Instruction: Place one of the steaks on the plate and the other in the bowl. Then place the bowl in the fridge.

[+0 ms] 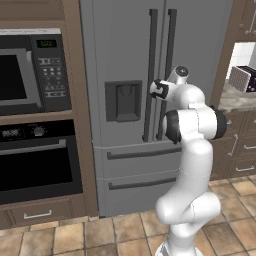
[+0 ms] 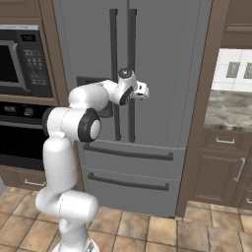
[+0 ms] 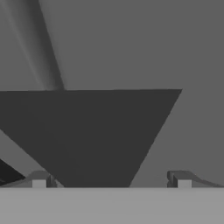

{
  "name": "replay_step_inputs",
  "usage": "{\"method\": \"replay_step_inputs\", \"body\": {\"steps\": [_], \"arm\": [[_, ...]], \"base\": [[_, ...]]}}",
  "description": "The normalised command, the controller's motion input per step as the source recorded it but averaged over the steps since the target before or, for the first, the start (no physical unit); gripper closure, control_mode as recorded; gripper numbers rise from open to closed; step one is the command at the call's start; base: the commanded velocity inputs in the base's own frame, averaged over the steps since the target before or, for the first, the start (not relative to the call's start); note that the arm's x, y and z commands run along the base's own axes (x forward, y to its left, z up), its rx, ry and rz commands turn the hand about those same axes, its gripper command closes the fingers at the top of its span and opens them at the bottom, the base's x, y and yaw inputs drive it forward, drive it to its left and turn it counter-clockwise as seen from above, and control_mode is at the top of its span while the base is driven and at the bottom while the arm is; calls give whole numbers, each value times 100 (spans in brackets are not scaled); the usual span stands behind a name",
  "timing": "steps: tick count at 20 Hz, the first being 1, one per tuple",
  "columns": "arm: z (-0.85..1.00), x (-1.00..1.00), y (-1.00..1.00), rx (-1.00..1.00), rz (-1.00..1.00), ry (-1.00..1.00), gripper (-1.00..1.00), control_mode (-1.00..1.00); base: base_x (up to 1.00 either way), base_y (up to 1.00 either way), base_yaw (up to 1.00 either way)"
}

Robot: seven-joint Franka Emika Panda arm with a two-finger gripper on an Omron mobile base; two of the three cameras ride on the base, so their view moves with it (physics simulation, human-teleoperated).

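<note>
The tall grey fridge [image 1: 125, 55] stands shut in front of me, its two long vertical handles [image 1: 151, 75] meeting at the middle and the dark dispenser panel [image 1: 123, 101] on the left door. My gripper [image 1: 159, 90] hovers at mid-height just in front of those handles [image 2: 132, 59], with nothing in it. Seen from the right base view, the gripper [image 2: 142, 91] sits close to the right door. In the hand view, the fingertips [image 3: 39, 180] stand wide apart, the gripper [image 3: 111, 181] open, with a dark handle and the grey door close ahead. The steaks and the bowl are out of view.
A microwave [image 1: 25, 75] and a black built-in oven [image 1: 35, 165] fill the wall to the left of the fridge. To the right are a stone counter [image 2: 229, 110] with a grey appliance [image 1: 244, 78] and brown drawers [image 2: 221, 167]. Tiled floor [image 1: 110, 230] lies below.
</note>
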Motion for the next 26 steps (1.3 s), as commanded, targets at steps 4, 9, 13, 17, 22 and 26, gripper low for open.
{"method": "replay_step_inputs", "body": {"steps": [4,9,13,17,22,26], "arm": [[-1,33,0,0,3,-1,-100,-100],[-9,48,8,0,0,-7,-100,-100],[-1,30,16,0,0,-1,100,-100],[0,36,3,1,0,1,100,-100],[0,8,0,0,0,7,100,-100],[7,-31,-5,0,0,-2,100,-100]], "base": [[0,0,0],[0,0,0],[0,0,0],[0,0,0],[0,0,0],[0,0,0]]}}
